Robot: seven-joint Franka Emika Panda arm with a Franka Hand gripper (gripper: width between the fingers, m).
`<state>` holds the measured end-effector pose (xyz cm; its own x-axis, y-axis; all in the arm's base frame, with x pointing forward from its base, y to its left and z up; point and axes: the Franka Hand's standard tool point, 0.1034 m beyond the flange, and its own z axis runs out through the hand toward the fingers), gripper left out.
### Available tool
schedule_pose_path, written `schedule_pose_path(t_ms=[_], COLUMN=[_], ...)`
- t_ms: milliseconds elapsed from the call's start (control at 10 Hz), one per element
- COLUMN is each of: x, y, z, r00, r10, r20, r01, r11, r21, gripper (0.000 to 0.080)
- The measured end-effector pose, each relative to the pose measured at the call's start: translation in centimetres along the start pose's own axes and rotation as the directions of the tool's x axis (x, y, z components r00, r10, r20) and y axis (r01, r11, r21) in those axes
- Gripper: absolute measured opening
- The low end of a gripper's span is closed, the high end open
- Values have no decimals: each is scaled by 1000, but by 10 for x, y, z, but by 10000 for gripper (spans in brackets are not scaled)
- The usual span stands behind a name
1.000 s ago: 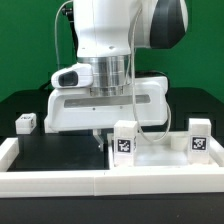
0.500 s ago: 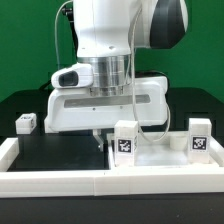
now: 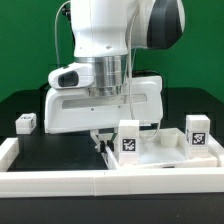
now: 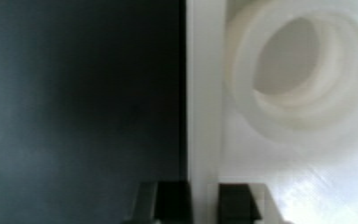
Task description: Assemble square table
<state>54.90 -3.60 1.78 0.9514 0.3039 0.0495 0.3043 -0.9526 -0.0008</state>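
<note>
Low over black surface [image 3: 55, 150], tool [image 3: 103, 141] clamped on thin side wall of tabletop [image 3: 165, 158] – 1 finger each side. Round socket [image 4: 309, 60] just beside grip. 1 small leg [image 3: 25, 123] well apart from tabletop, toward exterior view's left.

A black table [image 3: 58, 150] carries a small white tagged leg [image 3: 25, 122] at the exterior view's left and the white tray-like tabletop [image 3: 165, 152] at its right (two tags face the camera), well apart. Long white bars [image 3: 100, 181] line its front and left edges.
</note>
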Motion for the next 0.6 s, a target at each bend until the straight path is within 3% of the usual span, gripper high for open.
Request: schedule_pose_path(t_ms=[600], x=[-2], y=[7], z=[0], r00=[961], r10=[-276], r20=[9], r01=[276], r11=[961], r21=[-11], gripper=[58])
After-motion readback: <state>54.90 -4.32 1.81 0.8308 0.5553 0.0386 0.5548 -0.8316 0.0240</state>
